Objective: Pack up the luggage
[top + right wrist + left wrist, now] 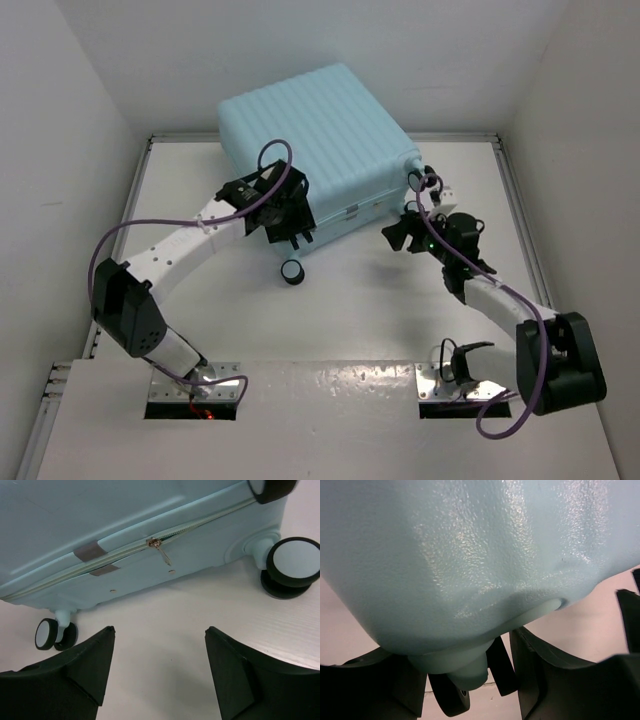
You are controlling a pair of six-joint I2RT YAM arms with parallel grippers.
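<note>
The luggage (320,150) is a pale aqua ribbed suitcase. It lies flat and zipped shut at the back of the table. My left gripper (290,228) is at its near left corner. In the left wrist view the shell (470,555) fills the frame. The left gripper (465,680) is closed on a black caster wheel (447,697). My right gripper (400,236) is open and empty, a little short of the near right corner. In the right wrist view the right gripper (159,630) faces the zipper pull (156,544) on the suitcase side (125,520).
A lower wheel (292,272) rests on the table below my left gripper. The right wrist view shows it at the left (50,634), plus a wheel at the right (292,565) and one above it (270,487). White walls enclose the table (350,320).
</note>
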